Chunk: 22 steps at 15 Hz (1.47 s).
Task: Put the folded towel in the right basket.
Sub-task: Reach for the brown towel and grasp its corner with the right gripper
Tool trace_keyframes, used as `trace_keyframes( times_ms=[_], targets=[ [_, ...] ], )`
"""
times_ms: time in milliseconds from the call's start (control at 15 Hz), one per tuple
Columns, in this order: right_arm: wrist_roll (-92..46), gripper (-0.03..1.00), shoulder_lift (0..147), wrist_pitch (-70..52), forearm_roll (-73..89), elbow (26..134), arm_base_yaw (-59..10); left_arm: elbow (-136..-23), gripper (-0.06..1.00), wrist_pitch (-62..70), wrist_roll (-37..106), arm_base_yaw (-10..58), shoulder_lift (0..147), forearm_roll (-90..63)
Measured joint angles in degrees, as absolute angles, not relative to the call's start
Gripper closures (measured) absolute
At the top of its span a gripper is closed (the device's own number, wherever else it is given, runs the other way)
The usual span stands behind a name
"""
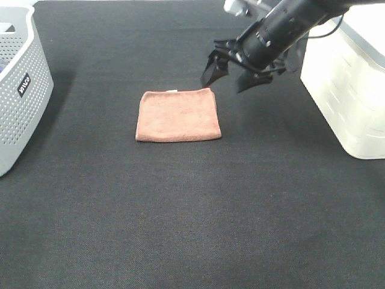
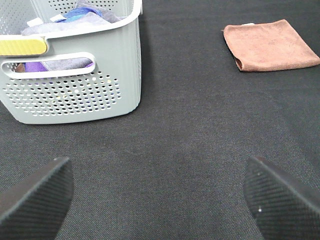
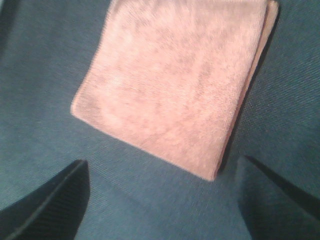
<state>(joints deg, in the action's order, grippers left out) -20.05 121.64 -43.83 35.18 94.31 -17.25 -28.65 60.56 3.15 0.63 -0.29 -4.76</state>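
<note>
A folded rust-brown towel lies flat on the black cloth in the middle of the exterior high view. It also shows in the left wrist view and fills the right wrist view. My right gripper is open and empty, hovering just beyond the towel's far right corner, fingers pointing down at it. The right basket is white and stands at the right edge, behind the right arm. My left gripper is open and empty, high over the cloth, out of the exterior high view.
A grey perforated basket stands at the left edge, holding purple and grey cloths. Black cloth covers the whole table.
</note>
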Motion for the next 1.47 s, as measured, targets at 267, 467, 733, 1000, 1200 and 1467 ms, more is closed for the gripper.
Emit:
trace_keyframes(
  times_ms=[267,467,733,1000,1200,1467],
  targets=[
    [-18.62,0.22,131.72,-49.73,35.12,104.16,-15.58,-28.65,0.07,60.56,3.15,0.63,-0.29,-4.76],
    [-17.59,0.22,137.68,-52.88,36.10,111.44,-14.55,-28.65,0.07,60.56,3.15,0.63,-0.29,-4.76],
    [-17.53,0.22,140.95,-53.80,37.76,113.39,-14.32,-28.65,0.07,60.56,3.15,0.63,-0.29,-4.76],
    [-18.11,0.23,142.67,-53.40,38.33,113.39,-14.55,-28.65,0.07,60.56,3.15,0.63,-0.29,-4.76],
    [-18.56,0.23,142.67,-51.62,38.10,113.39,-14.61,-28.65,0.07,60.56,3.15,0.63,-0.29,-4.76],
    [-18.68,0.23,143.41,-50.82,38.27,113.45,-14.61,-28.65,0.07,60.56,3.15,0.63,-0.29,-4.76]
  ],
)
